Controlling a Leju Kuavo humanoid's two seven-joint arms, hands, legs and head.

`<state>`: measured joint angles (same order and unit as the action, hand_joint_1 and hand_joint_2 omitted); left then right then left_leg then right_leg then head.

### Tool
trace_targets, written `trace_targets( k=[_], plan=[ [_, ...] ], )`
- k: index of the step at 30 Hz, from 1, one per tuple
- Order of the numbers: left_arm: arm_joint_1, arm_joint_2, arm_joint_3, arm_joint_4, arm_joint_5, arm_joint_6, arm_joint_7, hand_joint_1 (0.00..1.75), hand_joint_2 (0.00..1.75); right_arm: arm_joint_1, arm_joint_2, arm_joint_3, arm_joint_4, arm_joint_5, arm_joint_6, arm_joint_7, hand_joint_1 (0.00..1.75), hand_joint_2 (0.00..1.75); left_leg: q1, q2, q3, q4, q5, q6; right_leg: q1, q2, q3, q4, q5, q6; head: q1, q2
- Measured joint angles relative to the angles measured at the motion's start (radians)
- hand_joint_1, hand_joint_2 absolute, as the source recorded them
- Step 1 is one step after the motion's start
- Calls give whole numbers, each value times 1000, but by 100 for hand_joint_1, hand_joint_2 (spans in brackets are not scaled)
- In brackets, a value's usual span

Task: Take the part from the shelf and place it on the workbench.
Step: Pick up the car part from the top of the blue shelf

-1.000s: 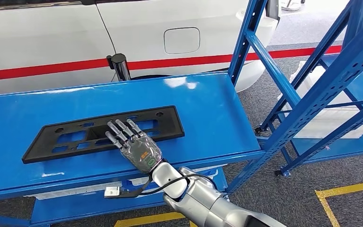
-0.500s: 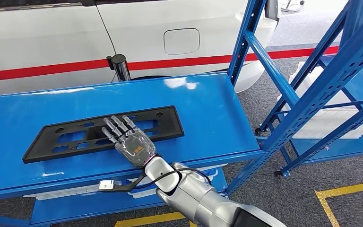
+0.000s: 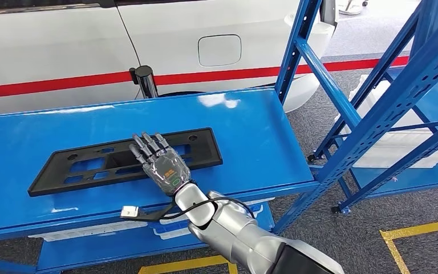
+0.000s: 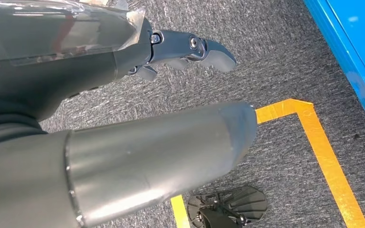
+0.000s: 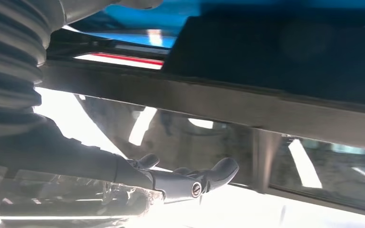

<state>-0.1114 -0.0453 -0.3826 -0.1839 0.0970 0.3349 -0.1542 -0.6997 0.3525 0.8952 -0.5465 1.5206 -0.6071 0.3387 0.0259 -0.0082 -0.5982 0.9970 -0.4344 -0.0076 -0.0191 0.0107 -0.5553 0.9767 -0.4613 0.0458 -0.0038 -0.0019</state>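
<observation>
Black plastic part [image 3: 125, 160] lies flat on the blue surface [image 3: 251, 142], centre-left of the head view frame. Right hand [image 3: 162, 165] sits over the part's near edge, fingers [image 3: 145, 145] extended and spread, grasping nothing. Left hand [image 4: 123, 95] hangs over grey carpet [image 4: 275, 57], fingers [image 4: 204, 50] released, holding nothing.

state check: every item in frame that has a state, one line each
black part: lying flat on the blue shelf, not lifted
right hand: over the part's near edge, fingers extended across it; holding nothing
left hand: hanging over the grey floor, holding nothing, fingers apart
car fuel flap: closed
white wrist camera: fixed on its bracket at the right wrist
</observation>
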Motion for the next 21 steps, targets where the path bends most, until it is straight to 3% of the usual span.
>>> trace_targets(
  k=[13,14,17,18,21],
  plan=[
    [-9,-3,0,0,-2,-2,11,0,0,-60,4,-1,98,1,10,60,0,175,0,0,5,0,-1,-1,0,0,-1,0,-1,0,0,0],
    [-9,-3,0,0,-2,-2,11,0,0,-61,4,-2,102,1,9,61,18,175,0,0,6,0,-1,-1,0,0,-1,0,-1,-1,0,0],
    [-9,-4,0,0,-2,-2,11,0,0,-65,5,-4,113,1,8,57,149,175,0,0,6,0,-1,-1,0,0,-2,0,-1,-1,0,0],
    [-9,-4,0,0,-2,-2,11,0,0,-66,5,-4,118,0,7,52,174,175,0,0,6,0,-1,-1,0,0,-1,0,-1,-1,0,0],
    [-9,-4,0,0,-1,-1,11,0,0,-66,6,-7,133,-1,4,33,175,175,0,0,6,0,-1,-1,0,0,2,0,-1,-1,0,0]
  ],
)
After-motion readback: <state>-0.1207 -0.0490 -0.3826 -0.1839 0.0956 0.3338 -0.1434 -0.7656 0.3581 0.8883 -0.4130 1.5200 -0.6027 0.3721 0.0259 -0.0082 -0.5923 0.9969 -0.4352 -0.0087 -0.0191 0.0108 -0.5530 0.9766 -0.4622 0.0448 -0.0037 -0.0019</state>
